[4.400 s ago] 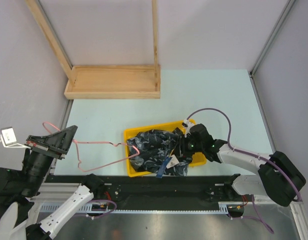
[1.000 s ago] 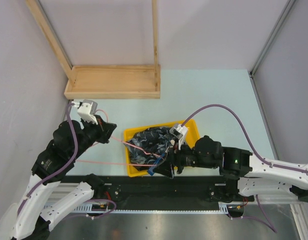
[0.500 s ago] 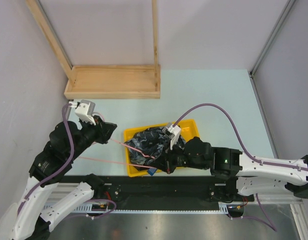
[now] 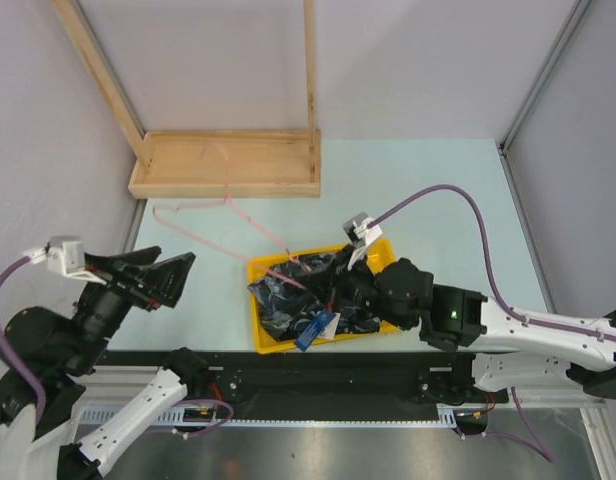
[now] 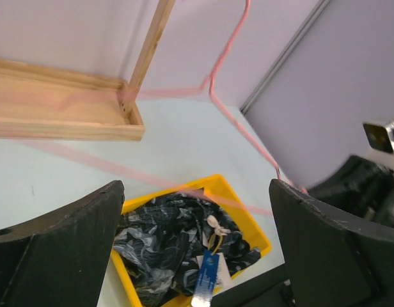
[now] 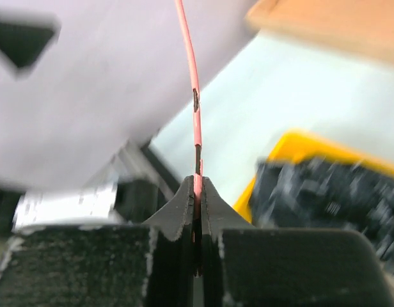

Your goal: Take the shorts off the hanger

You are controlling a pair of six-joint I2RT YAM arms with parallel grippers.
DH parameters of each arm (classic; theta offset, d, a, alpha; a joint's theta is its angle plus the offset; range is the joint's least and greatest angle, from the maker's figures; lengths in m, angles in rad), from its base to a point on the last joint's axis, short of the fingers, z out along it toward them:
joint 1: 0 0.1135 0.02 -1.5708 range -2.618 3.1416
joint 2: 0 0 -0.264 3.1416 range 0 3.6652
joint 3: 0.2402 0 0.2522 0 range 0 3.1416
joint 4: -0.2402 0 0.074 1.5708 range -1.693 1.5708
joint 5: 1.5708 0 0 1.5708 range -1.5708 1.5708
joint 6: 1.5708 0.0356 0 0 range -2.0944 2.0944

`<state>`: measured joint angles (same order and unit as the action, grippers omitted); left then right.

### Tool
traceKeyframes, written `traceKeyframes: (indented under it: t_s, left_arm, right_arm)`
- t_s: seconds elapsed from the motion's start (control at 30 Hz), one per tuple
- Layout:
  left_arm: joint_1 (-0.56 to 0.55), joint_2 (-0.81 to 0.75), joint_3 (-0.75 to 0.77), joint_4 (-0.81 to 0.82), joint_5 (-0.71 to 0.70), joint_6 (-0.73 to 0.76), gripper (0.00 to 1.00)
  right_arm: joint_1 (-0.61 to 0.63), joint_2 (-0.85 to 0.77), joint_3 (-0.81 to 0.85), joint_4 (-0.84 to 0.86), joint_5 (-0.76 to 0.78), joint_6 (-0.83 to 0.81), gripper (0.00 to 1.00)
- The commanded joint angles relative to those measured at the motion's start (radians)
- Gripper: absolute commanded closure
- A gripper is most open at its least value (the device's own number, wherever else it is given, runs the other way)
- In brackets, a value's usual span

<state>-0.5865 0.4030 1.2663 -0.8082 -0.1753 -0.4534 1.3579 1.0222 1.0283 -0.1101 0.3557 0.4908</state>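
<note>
Top external view counts two arms, with a left claw [image 4: 176,278] and a right claw [image 4: 333,288], one hanger [image 4: 260,236], one pair of shorts [image 4: 288,297], one yellow tray [image 4: 385,247] and one wooden frame [image 4: 228,176].

The right claw is pinched tight on the hanger's thin pink wire. The wire runs from its fingertips out toward the frame, blurred along its length. The left claw gapes wide and holds nothing, well to the left of the tray.

The shorts lie crumpled in the tray just beneath the right claw. They are black and glossy with a pale wavy print, and one blue tag [image 4: 315,329] sticks out on the near side.

The surface [image 4: 438,190] is smooth pale mint, and plain grey walls [image 4: 438,60] close it on three sides.
</note>
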Motion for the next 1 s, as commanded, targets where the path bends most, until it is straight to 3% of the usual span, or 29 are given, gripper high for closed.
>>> traceKeyframes:
  t_s: [0.0, 0.27, 0.43, 0.57, 0.8, 0.97]
  left_arm:
    - [0.001, -0.042, -0.011, -0.006, 0.055, -0.063, 0.0]
    - [0.002, -0.111, -0.088, -0.046, 0.123, -0.116, 0.0]
    - [0.002, -0.135, -0.123, -0.039, 0.155, -0.142, 0.0]
    - [0.001, -0.151, -0.137, -0.039, 0.166, -0.156, 0.0]
    - [0.002, -0.161, -0.137, -0.048, 0.166, -0.165, 0.0]
    - [0.002, -0.162, -0.124, -0.06, 0.166, -0.165, 0.0]
  right_arm:
    - [-0.098, 0.061, 0.111, 0.251, 0.109, -0.13, 1.0]
    - [-0.324, 0.275, 0.203, 0.59, 0.049, -0.27, 1.0]
    - [-0.419, 0.424, 0.378, 0.635, 0.026, -0.248, 1.0]
    - [-0.474, 0.565, 0.569, 0.574, -0.012, -0.212, 1.0]
    - [-0.523, 0.814, 0.95, 0.29, -0.052, -0.097, 1.0]
    - [-0.571, 0.915, 1.104, 0.155, -0.086, 0.035, 1.0]
